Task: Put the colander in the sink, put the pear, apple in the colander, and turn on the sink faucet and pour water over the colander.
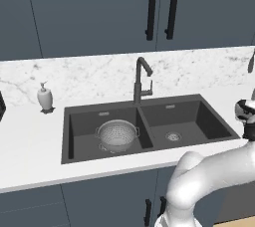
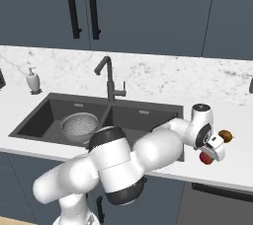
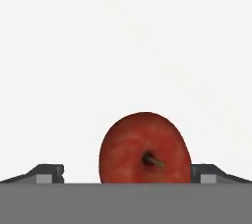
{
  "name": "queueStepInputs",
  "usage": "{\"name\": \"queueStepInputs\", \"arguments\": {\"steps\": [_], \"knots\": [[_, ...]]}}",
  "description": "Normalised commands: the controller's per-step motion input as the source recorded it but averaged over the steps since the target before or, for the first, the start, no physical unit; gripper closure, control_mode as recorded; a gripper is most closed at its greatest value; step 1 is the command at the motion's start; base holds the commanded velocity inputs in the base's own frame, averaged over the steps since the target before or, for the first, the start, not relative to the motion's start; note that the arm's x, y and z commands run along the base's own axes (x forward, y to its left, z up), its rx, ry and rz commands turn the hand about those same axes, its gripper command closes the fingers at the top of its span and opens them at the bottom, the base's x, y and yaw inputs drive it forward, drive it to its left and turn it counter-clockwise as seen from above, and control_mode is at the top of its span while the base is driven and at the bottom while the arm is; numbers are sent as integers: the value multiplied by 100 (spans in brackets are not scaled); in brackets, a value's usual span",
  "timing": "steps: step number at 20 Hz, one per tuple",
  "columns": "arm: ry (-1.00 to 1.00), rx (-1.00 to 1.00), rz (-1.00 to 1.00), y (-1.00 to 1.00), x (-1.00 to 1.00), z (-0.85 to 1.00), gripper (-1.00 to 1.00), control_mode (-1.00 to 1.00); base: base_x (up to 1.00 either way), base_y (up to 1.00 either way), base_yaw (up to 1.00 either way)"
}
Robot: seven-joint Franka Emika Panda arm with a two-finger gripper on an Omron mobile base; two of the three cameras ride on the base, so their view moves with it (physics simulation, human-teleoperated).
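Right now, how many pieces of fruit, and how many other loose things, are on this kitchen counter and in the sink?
Fruit: 2, the apple and the pear
Strainer bowls: 1, the colander in the sink
Soap bottles: 1, the soap dispenser
Total: 4

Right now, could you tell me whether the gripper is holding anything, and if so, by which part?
Nothing is held. The gripper is open, its fingertips standing apart on either side of the apple, which lies on the counter between them, not clamped.

Red apple [image 3: 144,148], charcoal sink [image 1: 214,124]
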Motion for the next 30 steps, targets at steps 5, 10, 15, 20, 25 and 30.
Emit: {"name": "queueStepInputs", "arguments": {"steps": [5, 10, 15, 20, 25, 30], "knots": [[5, 11, 0, -22, 8, -17, -100, -100, 0, 0, 0], [0, 9, 0, -22, -1, -17, -100, -100, 0, 0, 0], [0, 10, 0, -7, 0, -15, -100, -100, 0, 0, 0], [0, 9, 0, 0, -3, -11, -100, -100, 0, 0, 0], [0, 7, 0, 0, -16, -11, -100, -100, 0, 0, 0], [0, 3, 0, 6, -23, -15, -100, -100, 0, 0, 0]]}}
